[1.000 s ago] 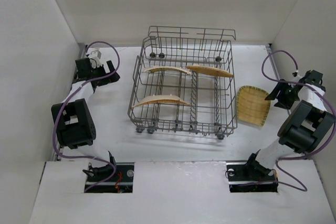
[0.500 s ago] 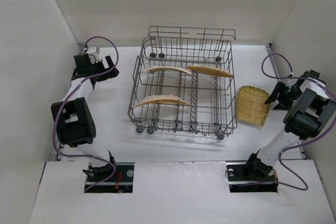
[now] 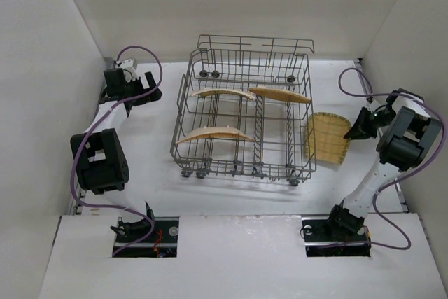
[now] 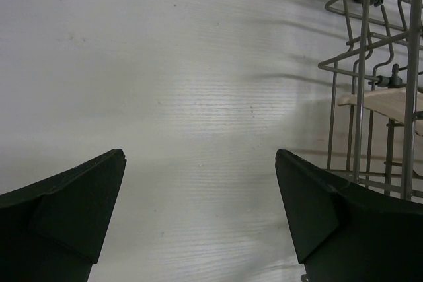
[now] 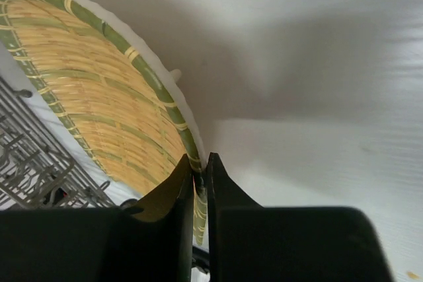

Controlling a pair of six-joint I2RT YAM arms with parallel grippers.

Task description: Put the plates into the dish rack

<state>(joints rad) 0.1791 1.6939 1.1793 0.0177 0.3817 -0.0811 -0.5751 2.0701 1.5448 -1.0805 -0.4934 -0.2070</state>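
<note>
Gripping the rim of a woven yellow plate, the right gripper has its fingers pinched together on the edge. The plate is tilted above the white table, just beside the right wall of the dish rack. Whether it touches the wire I cannot tell. Three more plates stand on edge inside the rack: two across the back row, one near the front left. The left gripper hangs over bare table left of the rack, with its fingers wide apart and nothing between them.
</note>
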